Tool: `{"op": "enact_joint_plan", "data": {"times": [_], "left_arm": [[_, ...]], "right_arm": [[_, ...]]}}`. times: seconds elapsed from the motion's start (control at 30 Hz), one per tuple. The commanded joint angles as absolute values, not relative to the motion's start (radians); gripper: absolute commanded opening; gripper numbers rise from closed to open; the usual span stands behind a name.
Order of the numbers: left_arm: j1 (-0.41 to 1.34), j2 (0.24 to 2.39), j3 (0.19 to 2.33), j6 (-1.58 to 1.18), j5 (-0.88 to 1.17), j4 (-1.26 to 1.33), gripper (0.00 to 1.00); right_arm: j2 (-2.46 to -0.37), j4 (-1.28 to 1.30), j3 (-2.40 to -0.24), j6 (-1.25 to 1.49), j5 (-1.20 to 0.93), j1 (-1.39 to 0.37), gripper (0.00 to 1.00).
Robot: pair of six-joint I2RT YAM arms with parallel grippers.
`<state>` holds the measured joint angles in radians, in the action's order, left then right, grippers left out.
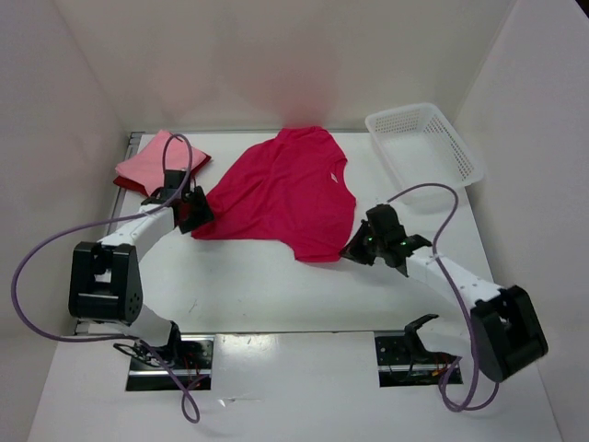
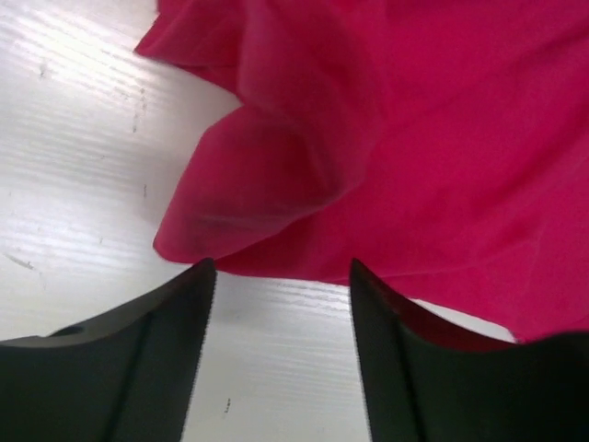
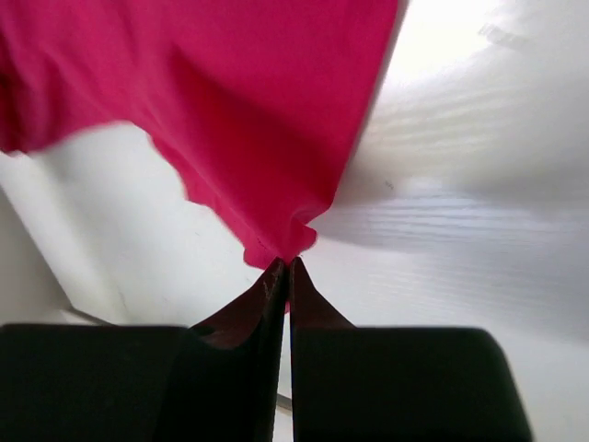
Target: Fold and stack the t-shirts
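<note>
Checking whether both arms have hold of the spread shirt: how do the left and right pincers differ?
The left pincer stands open, with the edge of the magenta t-shirt just ahead of it, ungripped. The right pincer is shut on a bunched bit of that cloth. The left sits at the shirt's left edge, the right at its near right corner. Both are black and two-fingered.
</note>
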<state>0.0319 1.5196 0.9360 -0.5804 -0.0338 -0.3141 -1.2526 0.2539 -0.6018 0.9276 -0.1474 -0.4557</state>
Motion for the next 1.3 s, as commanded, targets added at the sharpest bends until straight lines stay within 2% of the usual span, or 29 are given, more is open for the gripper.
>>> {"op": "enact_joint_plan", "data": {"times": [0.0,0.03,0.17,0.27,0.4,0.43,0.5,0.53,0.63,0.67,0.73,0.77,0.8,0.9,0.97,1.0,1.03,1.07,1.17,1.27], "left_arm": [[0.054,1.552,0.988,-0.583,-0.071,-0.27,0.65],[0.054,1.552,0.988,-0.583,-0.061,-0.27,0.52],[0.045,1.482,0.936,-0.615,-0.121,-0.247,0.21],[-0.026,1.46,0.923,-0.615,-0.121,-0.256,0.15],[-0.165,1.462,0.914,-0.656,-0.034,-0.267,0.0],[-0.251,1.43,0.875,-0.657,0.001,-0.267,0.0],[-0.276,1.382,0.861,-0.637,0.061,-0.249,0.04],[-0.243,1.332,0.861,-0.637,0.061,-0.264,0.16],[-0.134,1.247,0.861,-0.627,0.028,-0.275,0.39],[-0.1,1.247,0.861,-0.627,0.009,-0.275,0.53],[-0.004,1.281,0.861,-0.627,-0.066,-0.275,0.65],[0.018,1.304,0.861,-0.64,-0.084,-0.285,0.81],[0.034,1.345,0.87,-0.655,-0.093,-0.273,0.89],[0.043,1.411,0.87,-0.676,-0.104,-0.242,1.0],[0.043,1.44,0.885,-0.676,-0.13,-0.261,0.97],[0.043,1.44,0.885,-0.69,-0.176,-0.261,0.79],[0.043,1.431,0.876,-0.69,-0.19,-0.244,0.69],[0.043,1.431,0.876,-0.699,-0.19,-0.232,0.64],[0.043,1.454,0.876,-0.699,-0.146,-0.212,0.64],[0.072,1.493,0.876,-0.699,-0.112,-0.212,0.5]], "right_arm": [[-1.125,0.377,-0.592,0.884,-0.077,-0.403,0.06],[-1.091,0.377,-0.577,0.884,-0.077,-0.403,0.06],[-1.081,0.367,-0.548,0.917,-0.117,-0.403,0.06],[-1.025,0.385,-0.548,0.917,-0.106,-0.403,0.06],[-0.973,0.413,-0.558,0.928,-0.106,-0.367,0.06],[-0.973,0.413,-0.558,0.928,-0.106,-0.367,0.08],[-0.959,0.403,-0.548,0.928,-0.116,-0.367,0.08],[-0.974,0.388,-0.548,0.928,-0.117,-0.367,0.08],[-1.008,0.348,-0.538,0.916,-0.152,-0.367,0.08],[-1.02,0.348,-0.529,0.907,-0.152,-0.367,0.08],[-1.031,0.336,-0.529,0.907,-0.162,-0.367,0.08],[-1.031,0.336,-0.529,0.896,-0.172,-0.367,0.08],[-1.031,0.336,-0.529,0.896,-0.172,-0.367,0.09],[-1.031,0.327,-0.529,0.887,-0.181,-0.367,0.09],[-1.031,0.327,-0.529,0.887,-0.181,-0.367,0.09],[-1.031,0.327,-0.529,0.887,-0.19,-0.367,0.1],[-1.031,0.327,-0.529,0.878,-0.19,-0.367,0.1],[-1.031,0.318,-0.529,0.877,-0.19,-0.367,0.1],[-1.031,0.318,-0.529,0.877,-0.199,-0.367,0.11],[-1.031,0.308,-0.529,0.877,-0.199,-0.367,0.11]]}}
